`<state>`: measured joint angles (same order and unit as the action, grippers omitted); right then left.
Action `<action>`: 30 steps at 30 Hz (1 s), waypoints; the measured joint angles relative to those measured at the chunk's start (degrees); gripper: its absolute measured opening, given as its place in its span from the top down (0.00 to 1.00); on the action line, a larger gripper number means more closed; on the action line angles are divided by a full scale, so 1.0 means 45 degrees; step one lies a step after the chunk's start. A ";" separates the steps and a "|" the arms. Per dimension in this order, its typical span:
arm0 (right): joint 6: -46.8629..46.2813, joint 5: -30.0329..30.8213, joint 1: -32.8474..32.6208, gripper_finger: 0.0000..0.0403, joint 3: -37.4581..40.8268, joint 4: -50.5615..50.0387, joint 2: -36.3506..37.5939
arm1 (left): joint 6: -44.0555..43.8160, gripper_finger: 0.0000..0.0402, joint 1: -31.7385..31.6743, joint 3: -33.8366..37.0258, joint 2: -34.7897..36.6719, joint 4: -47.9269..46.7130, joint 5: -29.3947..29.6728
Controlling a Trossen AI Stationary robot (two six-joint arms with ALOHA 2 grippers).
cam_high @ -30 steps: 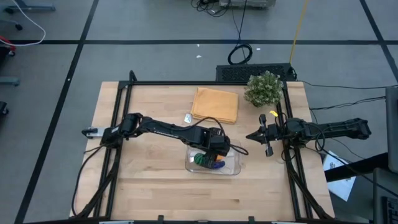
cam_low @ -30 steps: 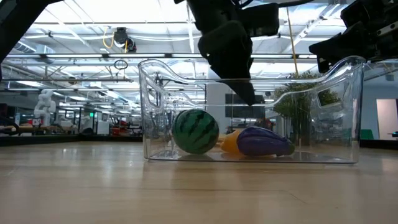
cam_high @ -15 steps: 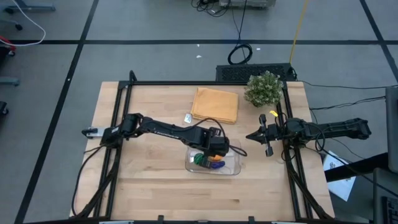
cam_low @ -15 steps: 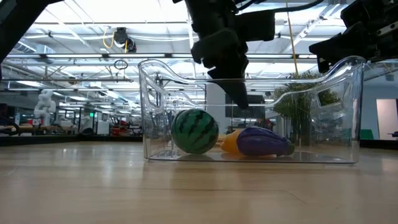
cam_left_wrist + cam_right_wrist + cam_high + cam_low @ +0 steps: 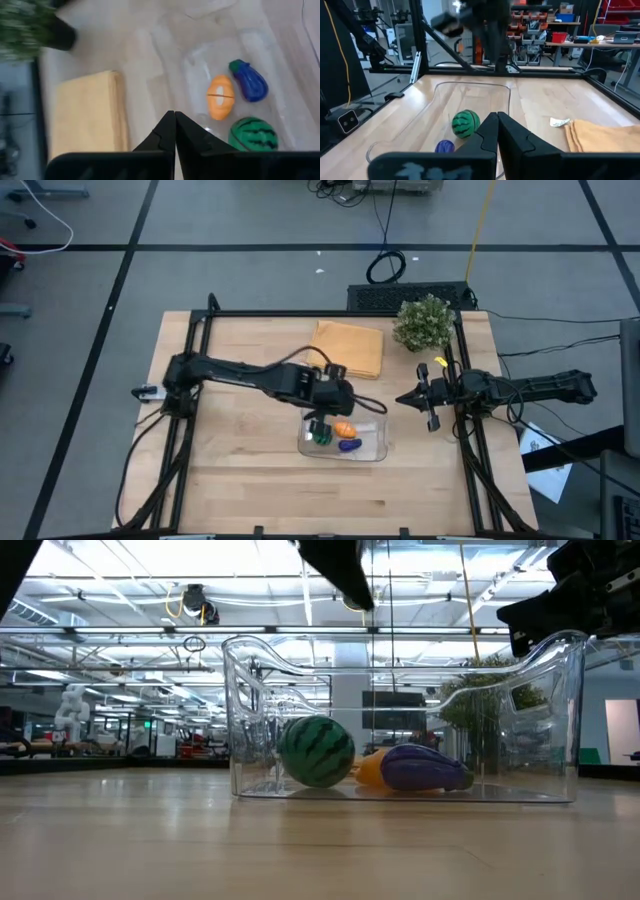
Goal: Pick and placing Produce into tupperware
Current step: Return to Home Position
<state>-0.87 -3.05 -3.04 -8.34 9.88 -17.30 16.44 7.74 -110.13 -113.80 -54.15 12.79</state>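
The clear tupperware (image 5: 378, 445) stands on the table's near middle. On its floor lie the produce: a green striped ball (image 5: 316, 750), an orange piece (image 5: 220, 96) and a purple eggplant (image 5: 422, 767). My left gripper (image 5: 322, 420) hangs shut and empty above the container's far left corner; in the low view only its tip (image 5: 345, 580) shows at the top. Its wrist view looks down past the shut fingers (image 5: 175, 131) onto all three pieces. My right gripper (image 5: 405, 398) waits shut at the table's right side, pointing level toward the tupperware (image 5: 470, 86).
A folded orange-tan cloth (image 5: 346, 348) lies at the far middle, with a small white tag (image 5: 302, 369) beside it. A bushy potted plant (image 5: 422, 323) stands at the far right. Black frame rails (image 5: 190, 380) run along the table's left and right sides.
My left gripper has shut on nothing, risen up out of the tupperware and drawn back toward the table's left and far side. The three pieces stay lying on the container's floor.
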 joint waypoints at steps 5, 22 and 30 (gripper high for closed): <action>-0.0156 -0.0005 0.0002 1.00 0.0000 0.0301 0.0039 | -0.0427 0.99 0.0245 0.0080 0.1570 -0.0766 0.0839; -0.0314 -0.0044 -0.0003 1.00 0.0010 0.0521 0.0427 | -0.1237 0.99 0.1177 0.8885 1.0755 0.5899 0.1399; -0.0446 -0.0049 0.0002 1.00 0.0010 0.0616 0.0427 | -0.1462 0.99 -0.0600 1.3414 1.3553 1.0813 -0.1948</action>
<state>-2.87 -3.27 -3.03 -8.29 12.65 -15.38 9.86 5.04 -49.76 -52.81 -5.49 4.02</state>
